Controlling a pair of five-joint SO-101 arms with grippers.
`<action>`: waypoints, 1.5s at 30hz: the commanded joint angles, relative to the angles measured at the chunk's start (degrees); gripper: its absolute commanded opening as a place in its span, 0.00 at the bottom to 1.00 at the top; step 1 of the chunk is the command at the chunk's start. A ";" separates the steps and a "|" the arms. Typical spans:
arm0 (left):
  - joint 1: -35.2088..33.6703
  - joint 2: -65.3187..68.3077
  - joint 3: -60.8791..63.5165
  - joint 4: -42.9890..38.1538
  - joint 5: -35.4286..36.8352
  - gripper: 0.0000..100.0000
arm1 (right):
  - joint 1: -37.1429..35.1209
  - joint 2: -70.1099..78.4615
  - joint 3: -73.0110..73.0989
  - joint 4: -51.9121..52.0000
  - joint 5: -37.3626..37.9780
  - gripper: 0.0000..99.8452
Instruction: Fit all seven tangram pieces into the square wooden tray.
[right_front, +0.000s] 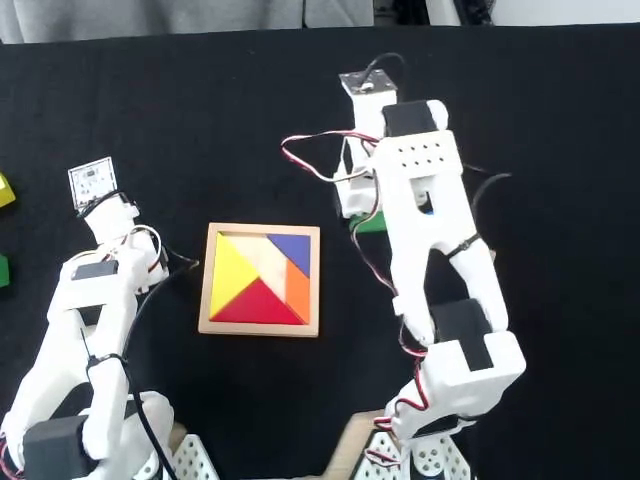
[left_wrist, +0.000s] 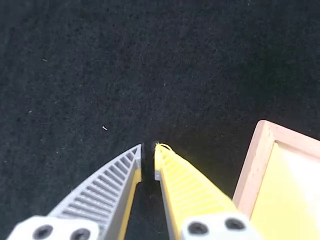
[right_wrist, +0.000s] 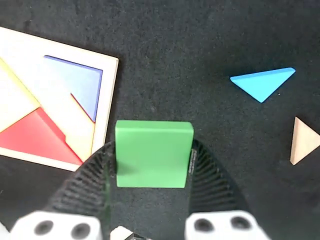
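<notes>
The square wooden tray (right_front: 312, 280) lies mid-table and holds yellow (right_front: 232, 272), red (right_front: 260, 302), orange (right_front: 297, 285) and blue (right_front: 291, 248) pieces. My right gripper (right_wrist: 154, 146) is shut on a green square piece (right_wrist: 154, 160), held just off the tray's right rim (right_wrist: 109, 100); from above the green piece (right_front: 372, 223) peeks out beneath that arm. A blue triangle (right_wrist: 262, 82) and a pale wooden triangle (right_wrist: 302, 141) lie on the cloth beyond it. My left gripper (left_wrist: 149, 148) is shut and empty, over bare cloth left of the tray's corner (left_wrist: 254, 165).
The black cloth covers the whole table. A yellow object (right_front: 5, 190) and a green object (right_front: 3, 270) sit at the far left edge. The left arm (right_front: 100, 285) stands left of the tray, and the right arm (right_front: 440, 250) stretches along its right side.
</notes>
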 joint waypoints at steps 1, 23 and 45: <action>0.31 -1.76 -0.31 -0.79 -0.44 0.06 | -0.88 -3.82 -2.77 0.00 0.00 0.04; 0.22 -1.76 -0.22 -0.62 -0.44 0.06 | -12.13 -3.82 -2.68 -0.79 0.44 0.04; 0.13 -2.11 0.57 -0.88 -0.44 0.06 | -25.58 4.88 -3.30 -0.79 0.44 0.04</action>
